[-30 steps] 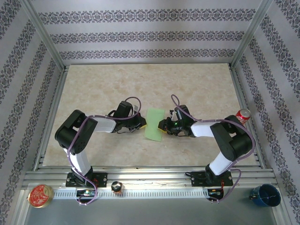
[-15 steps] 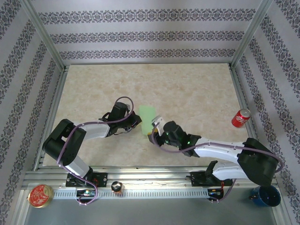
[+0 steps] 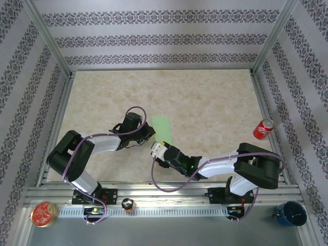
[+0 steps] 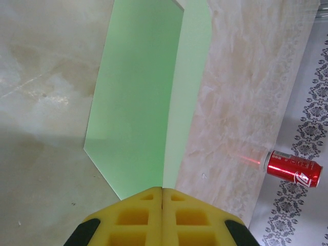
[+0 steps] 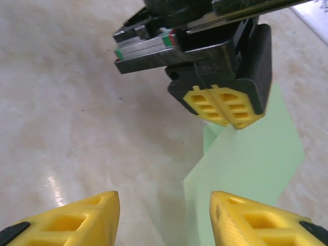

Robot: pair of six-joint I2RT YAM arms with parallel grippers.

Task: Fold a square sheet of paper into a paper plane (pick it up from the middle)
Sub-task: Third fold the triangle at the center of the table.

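- Pale-green square sheet of paper is pinched at its near end by the left claw, whose yellow pads are pressed flat together on it.
- From that claw the sheet runs straight ahead over the table. One long crease leads away from the pads, with a darker panel to one side and a paler one to the other.
- The right claw has its pads standing apart with nothing between them. The left claw is directly ahead of it and the sheet's free part lies just beyond, off to its right.
- The step looks like an early one: one lengthwise crease, no pointed nose yet.
- The next move likely calls for the right claw to reach the free edge and close on it gently, without dragging the sheet out of the left pinch.
- A soda can stands well apart, ahead and right of the left claw.
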